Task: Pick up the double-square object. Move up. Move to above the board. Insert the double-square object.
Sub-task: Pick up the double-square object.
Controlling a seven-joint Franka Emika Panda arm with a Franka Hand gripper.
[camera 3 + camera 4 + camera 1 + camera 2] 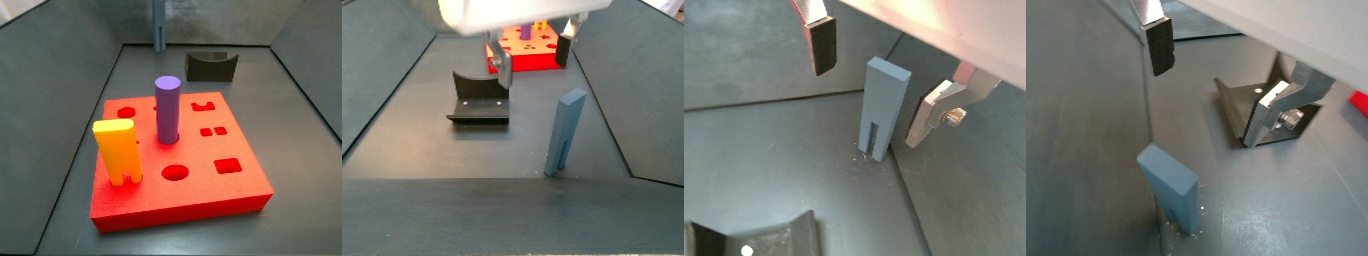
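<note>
The double-square object is a slim slate-blue peg that stands upright on the grey floor with its split end down. It also shows in a wrist view and in both side views. My gripper is open and empty, and it hovers over the peg without touching it. One dark pad and one silver finger stand either side of the peg. In a side view my gripper is higher than the peg, on the board's side. The red board lies apart from the peg.
A purple cylinder and a yellow forked peg stand in the board. The dark fixture stands on the floor between peg and board, and it shows in both wrist views. Sloped grey walls enclose the floor.
</note>
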